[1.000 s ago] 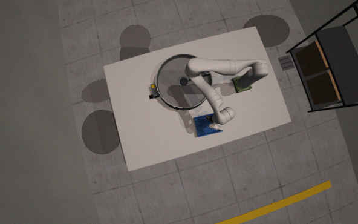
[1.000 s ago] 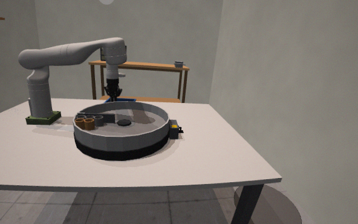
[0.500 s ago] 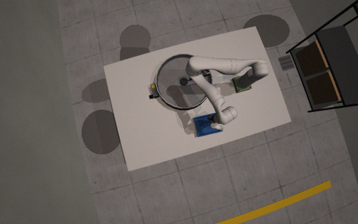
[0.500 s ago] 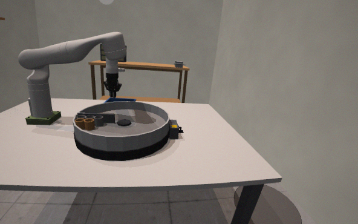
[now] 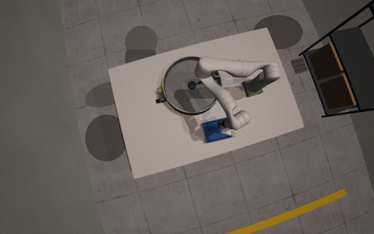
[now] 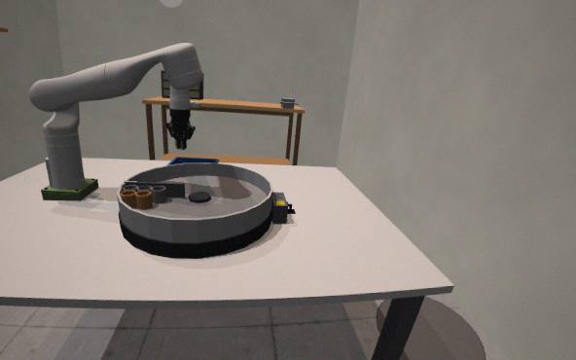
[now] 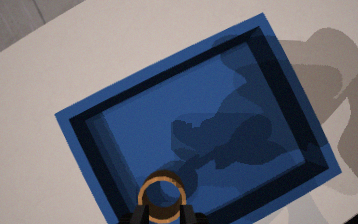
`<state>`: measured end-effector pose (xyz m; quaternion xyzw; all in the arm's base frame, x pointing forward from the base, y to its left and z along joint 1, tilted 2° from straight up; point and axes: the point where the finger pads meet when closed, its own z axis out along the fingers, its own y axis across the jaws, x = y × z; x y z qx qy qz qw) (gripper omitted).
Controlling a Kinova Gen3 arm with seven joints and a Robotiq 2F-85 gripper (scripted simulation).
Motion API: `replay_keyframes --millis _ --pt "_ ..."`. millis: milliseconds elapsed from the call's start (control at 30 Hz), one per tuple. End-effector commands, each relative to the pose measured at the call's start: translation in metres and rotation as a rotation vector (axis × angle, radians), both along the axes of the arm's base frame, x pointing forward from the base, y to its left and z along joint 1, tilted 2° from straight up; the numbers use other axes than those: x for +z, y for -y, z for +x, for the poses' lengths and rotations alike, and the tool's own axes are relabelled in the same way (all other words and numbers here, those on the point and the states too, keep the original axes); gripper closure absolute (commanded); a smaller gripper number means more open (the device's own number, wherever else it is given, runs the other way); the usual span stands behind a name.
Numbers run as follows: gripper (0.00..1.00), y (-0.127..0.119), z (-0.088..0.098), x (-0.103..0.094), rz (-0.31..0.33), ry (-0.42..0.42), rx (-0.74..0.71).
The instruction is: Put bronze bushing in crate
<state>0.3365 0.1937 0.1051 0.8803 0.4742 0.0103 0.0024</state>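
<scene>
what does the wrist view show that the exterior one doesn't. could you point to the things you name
Only wrist: the crate's inner floor point(image 7: 145, 110) and a bronze bushing point(image 7: 140, 192) at the tool's fingertips.

Only exterior: the turning table point(image 5: 164, 88) point(image 6: 195, 231), two bronze bushings standing in it point(image 6: 144, 199), and the arm's green base point(image 5: 258, 92) point(image 6: 63, 194).

Both: the blue crate point(image 5: 211, 138) point(image 6: 199, 160) point(image 7: 165, 69), the tool point(image 5: 222, 123) point(image 6: 180, 147) point(image 7: 164, 215) and the white tabletop point(image 5: 142, 142) point(image 6: 311, 272) point(image 7: 50, 70).

The black two-finger gripper point(image 5: 222, 123) point(image 6: 181, 145) point(image 7: 164, 215) has risen, now higher above the blue rectangular crate point(image 5: 205, 133) point(image 6: 211, 161) point(image 7: 81, 155) than a second ago. The light-grey jointed arm's upper bend point(image 5: 241, 120) point(image 6: 184, 63) has climbed with it.
</scene>
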Motion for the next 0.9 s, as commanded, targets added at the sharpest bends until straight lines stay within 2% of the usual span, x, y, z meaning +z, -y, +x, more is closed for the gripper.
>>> replay_keyframes --millis 0,333,500,867 --pt "0.81 0.002 0.004 0.015 -0.007 0.013 -0.001" --pt "0.81 0.002 0.004 0.015 -0.007 0.013 -0.001" --pt "0.81 0.000 0.003 0.054 -0.006 0.013 -0.009" --pt "0.81 0.000 0.003 0.054 -0.006 0.013 -0.009"
